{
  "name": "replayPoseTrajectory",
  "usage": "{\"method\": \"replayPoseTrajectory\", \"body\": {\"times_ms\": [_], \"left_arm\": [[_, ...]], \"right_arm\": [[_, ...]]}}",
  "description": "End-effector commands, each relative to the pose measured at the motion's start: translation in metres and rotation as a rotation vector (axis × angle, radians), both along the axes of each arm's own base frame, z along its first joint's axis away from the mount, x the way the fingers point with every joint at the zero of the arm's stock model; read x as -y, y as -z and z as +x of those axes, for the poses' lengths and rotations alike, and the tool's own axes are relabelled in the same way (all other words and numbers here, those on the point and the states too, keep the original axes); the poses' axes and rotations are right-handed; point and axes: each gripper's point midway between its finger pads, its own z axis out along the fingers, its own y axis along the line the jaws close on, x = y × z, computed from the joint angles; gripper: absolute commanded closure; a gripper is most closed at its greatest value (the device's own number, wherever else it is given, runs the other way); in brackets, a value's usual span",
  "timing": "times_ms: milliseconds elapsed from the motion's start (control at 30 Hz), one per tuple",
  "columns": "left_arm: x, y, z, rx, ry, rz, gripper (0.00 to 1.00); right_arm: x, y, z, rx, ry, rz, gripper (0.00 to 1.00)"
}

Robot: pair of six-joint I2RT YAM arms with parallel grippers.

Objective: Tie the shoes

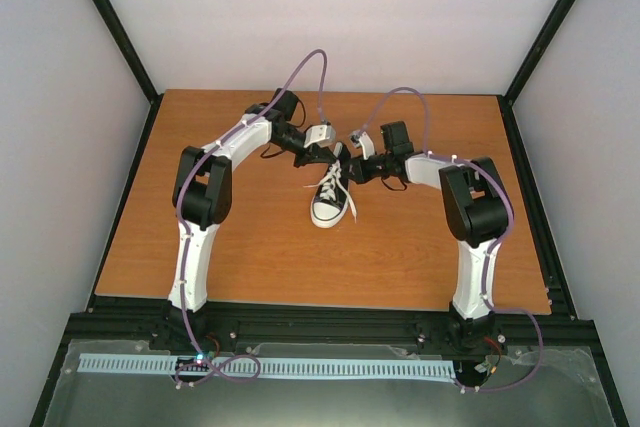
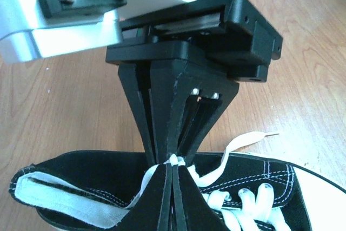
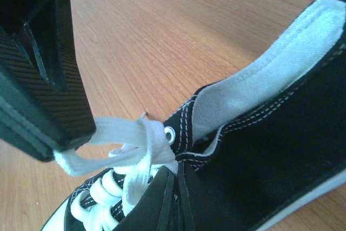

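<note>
The black sneaker [image 1: 331, 201] with white toe cap stands mid-table, toe toward the arm bases. Both grippers meet over its top eyelets. In the left wrist view my left gripper [image 2: 174, 164] is shut on a white lace [image 2: 244, 141] at the knot above the shoe's tongue [image 2: 70, 172], and the right gripper [image 2: 176, 153] comes down onto the same spot from opposite. In the right wrist view my right gripper [image 3: 179, 169] is shut on the lace [image 3: 141, 143] beside the top eyelet of the shoe [image 3: 281, 133]. A lace loop runs left under the left gripper's finger [image 3: 46, 85].
The wooden table [image 1: 227, 230] is ringed by a black frame rail [image 1: 330, 322] at the near edge and white walls at the back and sides. Purple cables arch over both arms.
</note>
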Motion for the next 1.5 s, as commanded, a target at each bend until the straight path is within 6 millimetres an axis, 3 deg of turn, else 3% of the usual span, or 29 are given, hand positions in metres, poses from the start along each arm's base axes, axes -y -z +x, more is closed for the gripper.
{"method": "replayPoseTrajectory", "body": {"times_ms": [0, 433, 733, 967, 1467], "left_arm": [[-0.004, -0.005, 0.004, 0.041, -0.004, 0.02, 0.99], [-0.021, 0.003, 0.014, 0.064, -0.05, 0.097, 0.99], [-0.021, 0.005, 0.01, 0.046, -0.036, 0.08, 0.99], [-0.033, 0.014, 0.015, 0.058, -0.066, 0.152, 0.99], [-0.068, 0.038, 0.012, 0.108, -0.084, 0.313, 0.99]], "right_arm": [[0.008, -0.017, 0.005, 0.059, 0.042, -0.036, 0.96], [0.016, -0.011, 0.005, 0.036, 0.073, -0.069, 0.94], [0.009, -0.017, 0.004, 0.032, 0.05, -0.012, 0.97], [0.035, -0.003, 0.016, 0.018, 0.168, -0.101, 0.97], [0.045, 0.01, -0.014, -0.03, 0.152, -0.141, 0.97]]}}
